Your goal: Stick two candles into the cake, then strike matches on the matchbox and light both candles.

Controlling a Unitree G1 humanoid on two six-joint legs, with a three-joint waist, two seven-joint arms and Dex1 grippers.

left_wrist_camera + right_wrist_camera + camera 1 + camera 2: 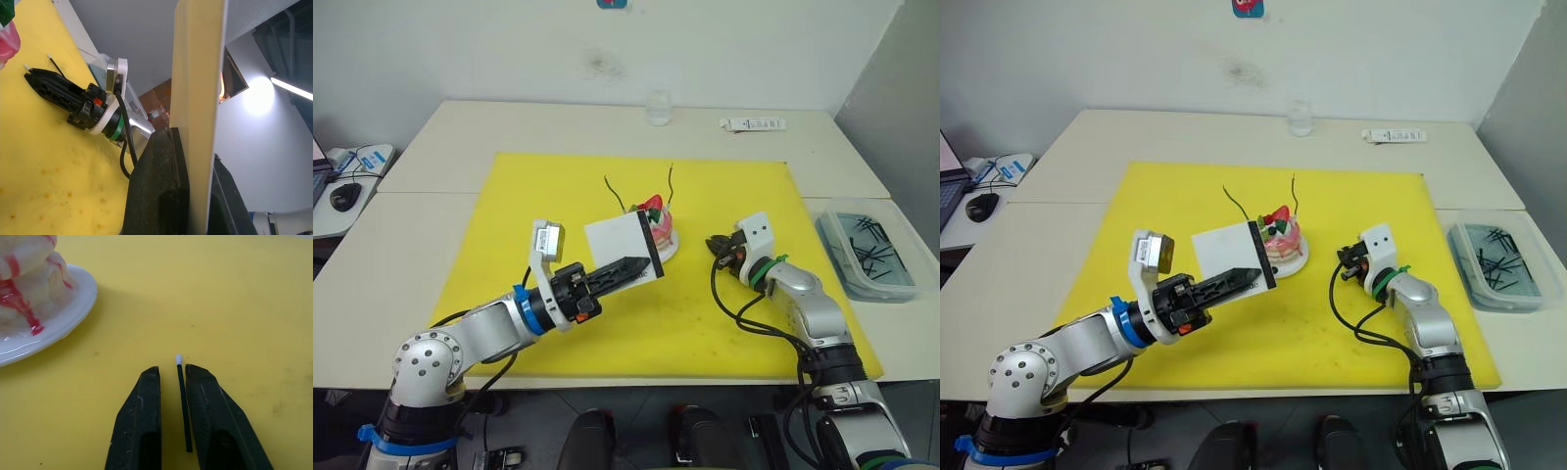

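Holding matchbox (623,249) upright, left gripper (628,265) clamped on its lower edge, frame centre, before cake (658,227); candles (614,192) already planted. Right gripper (171,377) slightly parted, straddling match (183,401) lying on yellow mat (724,196), axis along fingers, white head toward cake; not visibly pinched

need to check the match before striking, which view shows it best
The right wrist view: the match lies between the right gripper fingers, white tip forward, on the yellow mat. The left wrist view shows it small beside that gripper. In the eye views it is too small to tell.
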